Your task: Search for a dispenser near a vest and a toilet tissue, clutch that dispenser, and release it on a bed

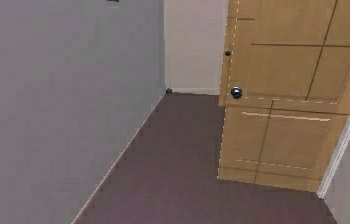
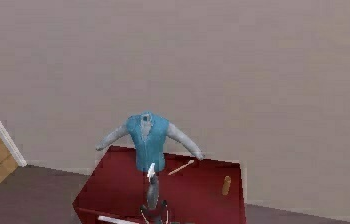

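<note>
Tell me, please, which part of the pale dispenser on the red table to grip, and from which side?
Probably the wider lower body of the dispenser, not its thin white top. It stands upright, so a hold around the body suits. Come from the red table's near edge: the vest stands close behind and a wooden stick lies right of it in the arm side view.

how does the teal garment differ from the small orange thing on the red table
The teal garment is big and broad, spread at the red table's back edge; the orange thing is small and slim, standing upright nearer the camera. Both rest on that table.
</note>
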{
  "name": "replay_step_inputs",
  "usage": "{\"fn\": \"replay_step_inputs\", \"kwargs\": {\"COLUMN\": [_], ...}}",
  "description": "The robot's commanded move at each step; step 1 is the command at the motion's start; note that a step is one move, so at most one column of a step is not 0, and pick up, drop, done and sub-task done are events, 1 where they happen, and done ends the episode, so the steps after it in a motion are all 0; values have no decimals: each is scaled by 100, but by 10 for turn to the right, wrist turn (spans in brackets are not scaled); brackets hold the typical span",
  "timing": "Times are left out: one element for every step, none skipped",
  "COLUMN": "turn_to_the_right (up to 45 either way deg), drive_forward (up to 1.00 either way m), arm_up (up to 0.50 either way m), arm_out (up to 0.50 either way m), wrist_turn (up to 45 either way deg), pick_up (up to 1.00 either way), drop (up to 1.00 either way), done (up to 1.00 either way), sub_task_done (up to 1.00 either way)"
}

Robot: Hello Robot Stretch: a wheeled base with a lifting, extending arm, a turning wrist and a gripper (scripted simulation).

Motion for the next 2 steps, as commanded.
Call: {"fn": "replay_step_inputs", "kwargs": {"turn_to_the_right": [0, 0], "drive_forward": [0, 0], "arm_up": [50, 4], "arm_out": [0, 0], "wrist_turn": [0, 0], "pick_up": [0, 0], "drop": [0, 0], "done": [0, 0], "sub_task_done": [0, 0]}}
